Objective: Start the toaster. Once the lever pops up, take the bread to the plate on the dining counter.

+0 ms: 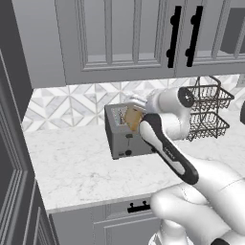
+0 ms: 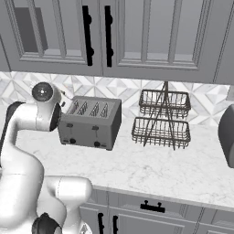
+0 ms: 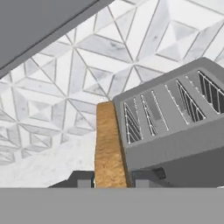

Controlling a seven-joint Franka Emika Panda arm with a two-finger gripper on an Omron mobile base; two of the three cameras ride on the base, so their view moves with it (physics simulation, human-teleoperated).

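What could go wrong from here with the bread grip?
1. The bread sits edge-on between the gripper jaws, held only near its upper edge, so it could pivot or slip on a fast swing.
2. It hangs close beside the toaster; a sideways move could clip the toaster's end wall.
3. The wire basket rack stands right of the toaster, so a wide swing that way could snag it.

The white jointed arm (image 1: 167, 143) reached forward with its wrist bent down, and the two-finger gripper (image 3: 109, 179) was closed on a golden-brown bread slice (image 3: 107, 148) standing edge-on.
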